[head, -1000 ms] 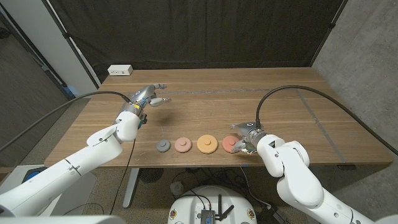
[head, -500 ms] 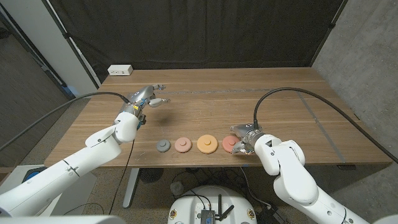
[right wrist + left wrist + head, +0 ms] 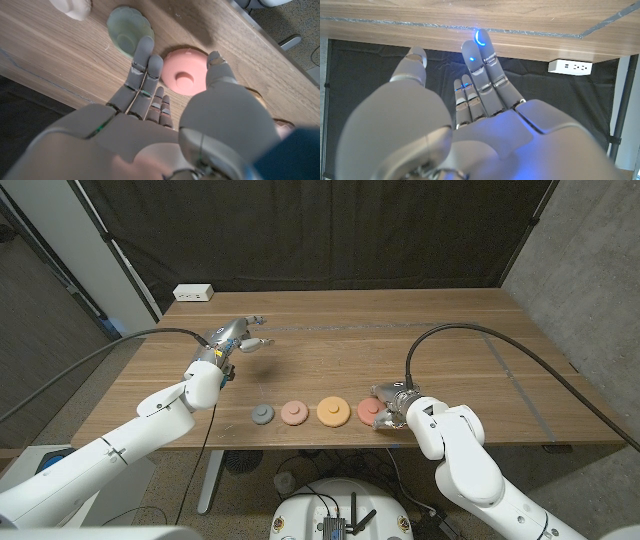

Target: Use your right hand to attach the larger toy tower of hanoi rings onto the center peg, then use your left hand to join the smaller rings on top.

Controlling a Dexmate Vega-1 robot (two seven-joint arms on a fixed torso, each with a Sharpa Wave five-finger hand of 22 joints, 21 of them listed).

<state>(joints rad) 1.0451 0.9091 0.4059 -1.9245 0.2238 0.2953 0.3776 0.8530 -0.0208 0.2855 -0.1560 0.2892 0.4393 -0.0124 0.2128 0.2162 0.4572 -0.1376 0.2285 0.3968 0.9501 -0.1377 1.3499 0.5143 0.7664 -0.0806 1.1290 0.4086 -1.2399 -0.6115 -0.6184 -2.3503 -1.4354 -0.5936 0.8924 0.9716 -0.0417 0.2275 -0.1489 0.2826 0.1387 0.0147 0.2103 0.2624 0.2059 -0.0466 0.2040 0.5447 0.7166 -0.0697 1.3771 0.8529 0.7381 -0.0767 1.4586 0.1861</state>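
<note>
Six toy rings lay in a row near the front edge of the wooden table (image 3: 440, 340): a small grey ring (image 3: 261, 415), a pink-tan ring (image 3: 293, 412), a larger orange ring (image 3: 332, 412), a pink ring (image 3: 371, 411), and a green and a beige one at the right end. The right hand (image 3: 392, 406) sat just beside the pink ring; in the right wrist view its fingers (image 3: 142, 75) reached out spread over the tabletop with the thumb apart, the pink ring (image 3: 185, 77) between them, though whether they touched it could not be told. The left hand (image 3: 238, 335) hovered well apart from the row, its fingers (image 3: 482, 60) straight and holding nothing. A white power strip (image 3: 194, 293) sat at the far left corner
</note>
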